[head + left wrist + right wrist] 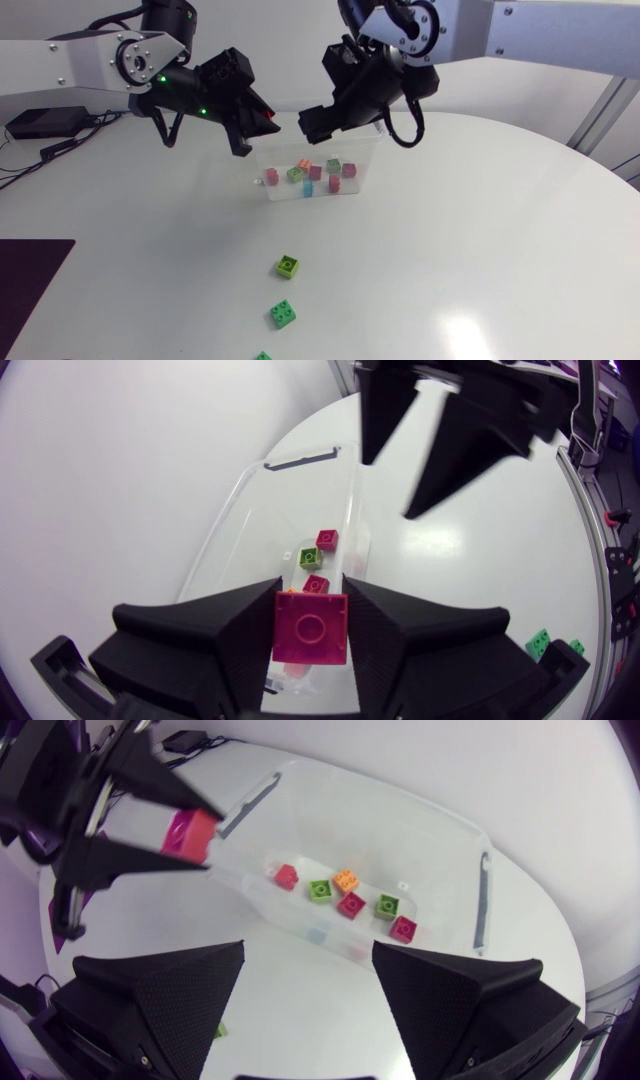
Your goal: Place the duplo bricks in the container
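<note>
My left gripper hangs over the left end of the clear container, shut on a magenta brick. The right wrist view shows that brick pinched between the left fingers. Several bricks, pink, green, orange and blue, lie inside the container. My right gripper hovers above the container's back edge; its fingers stand wide apart and hold nothing. From the left wrist view, the right gripper shows ahead of mine, over the container.
Three green bricks lie loose on the table in front of the container: one nearest it, a second closer to the front, a third at the front edge. A dark mat covers the front left corner.
</note>
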